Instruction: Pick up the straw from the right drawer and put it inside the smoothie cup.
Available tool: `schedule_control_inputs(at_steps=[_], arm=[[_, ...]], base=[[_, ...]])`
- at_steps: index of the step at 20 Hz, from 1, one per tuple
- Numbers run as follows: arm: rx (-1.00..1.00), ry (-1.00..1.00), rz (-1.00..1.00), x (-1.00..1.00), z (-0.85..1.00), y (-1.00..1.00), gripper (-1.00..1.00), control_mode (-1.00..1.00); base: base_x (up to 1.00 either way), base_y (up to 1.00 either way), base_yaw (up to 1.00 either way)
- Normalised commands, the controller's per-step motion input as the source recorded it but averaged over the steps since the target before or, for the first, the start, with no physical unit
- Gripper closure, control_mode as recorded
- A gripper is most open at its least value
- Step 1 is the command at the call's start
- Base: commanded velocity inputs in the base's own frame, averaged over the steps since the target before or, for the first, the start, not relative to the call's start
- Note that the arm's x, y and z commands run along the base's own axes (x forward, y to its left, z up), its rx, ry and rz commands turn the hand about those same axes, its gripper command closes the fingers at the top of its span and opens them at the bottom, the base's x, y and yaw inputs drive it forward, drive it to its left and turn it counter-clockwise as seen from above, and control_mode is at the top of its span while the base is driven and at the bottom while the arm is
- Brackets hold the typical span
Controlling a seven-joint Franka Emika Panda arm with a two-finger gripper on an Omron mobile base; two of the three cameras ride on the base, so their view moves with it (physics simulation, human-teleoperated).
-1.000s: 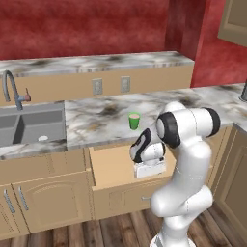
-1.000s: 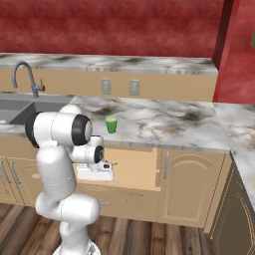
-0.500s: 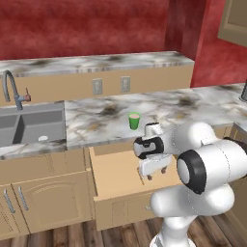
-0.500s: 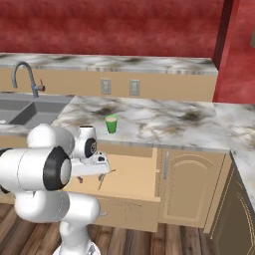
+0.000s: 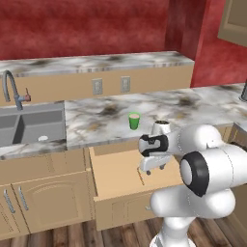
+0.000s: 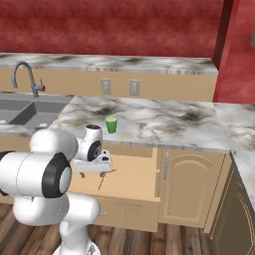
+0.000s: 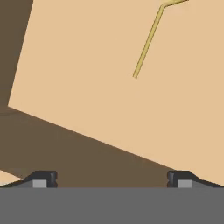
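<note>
In the left base view, the right drawer (image 5: 116,178) stands pulled out below the bench (image 5: 111,116) front edge. The smoothie cup (image 5: 133,120) stands upright on the bench near that front edge, just behind the drawer. The gripper (image 5: 150,170) hangs over the drawer's right half, and the straw (image 5: 141,180) lies on the drawer floor close beneath it, toward the front edge.

In the right base view, the gripper (image 6: 101,174) sits over the drawer's (image 6: 134,177) left part, with the straw (image 6: 101,182) lying just below it and the cup (image 6: 111,124) behind on the bench (image 6: 164,119).

In the hand view, the fingers (image 7: 43,179) are spread wide with nothing between them. The bent straw (image 7: 148,41) lies flat on the drawer floor (image 7: 87,74), well apart from them.
</note>
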Motion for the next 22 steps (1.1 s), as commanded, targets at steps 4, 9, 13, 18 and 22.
schedule_control_inputs(at_steps=[4, 9, 13, 18, 22], arm=[[0.11, 0.00, -0.05, 0.57, -0.13, 0.00, -1.00, -1.00], [0.04, 0.00, -0.06, 0.48, -0.16, 0.05, -1.00, -1.00], [0.00, 0.00, -0.06, 0.25, -0.26, 0.08, -1.00, -1.00], [0.00, 0.00, -0.06, 0.17, -0.31, 0.15, -1.00, -1.00], [0.00, 0.00, -0.06, 0.18, -0.35, 0.11, -1.00, -1.00]], base=[[0.00, 0.00, 0.00], [0.00, 0.00, 0.00], [0.00, 0.00, 0.00], [0.00, 0.00, 0.00], [0.00, 0.00, 0.00]])
